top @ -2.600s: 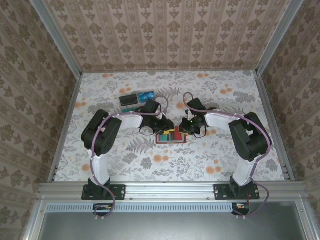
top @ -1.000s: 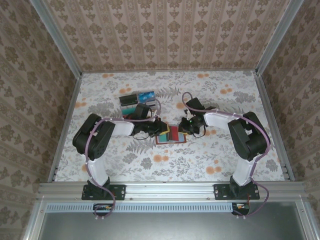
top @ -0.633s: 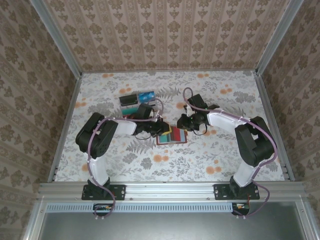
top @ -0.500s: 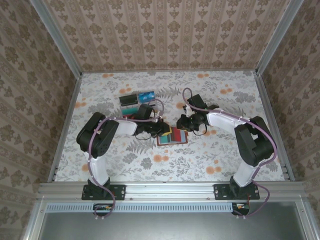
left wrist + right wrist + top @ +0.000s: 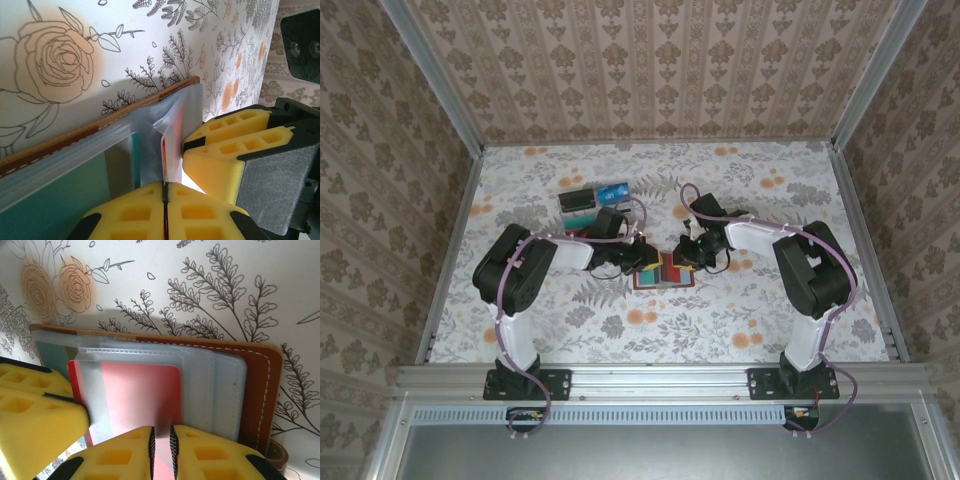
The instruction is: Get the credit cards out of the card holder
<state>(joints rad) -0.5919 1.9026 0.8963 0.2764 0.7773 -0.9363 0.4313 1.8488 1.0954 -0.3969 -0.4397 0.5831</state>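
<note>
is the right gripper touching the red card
Touching. The right wrist view shows the right gripper at the red card, whose face shows between its yellow pads.

left tool point(image 5: 165, 190) pressed closed, right tool point(image 5: 161, 435) part open

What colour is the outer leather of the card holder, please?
Brown: the card holder has pale stitching along its edge, clearest in the right wrist view.

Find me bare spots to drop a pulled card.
Free: floral cloth on the near side of the brown leather wallet; far right corner past the right arm; left edge beside the clear plastic tray. Crowded: centre, left claw and right claw, part open at a red plastic card, meet over the wallet.
</note>
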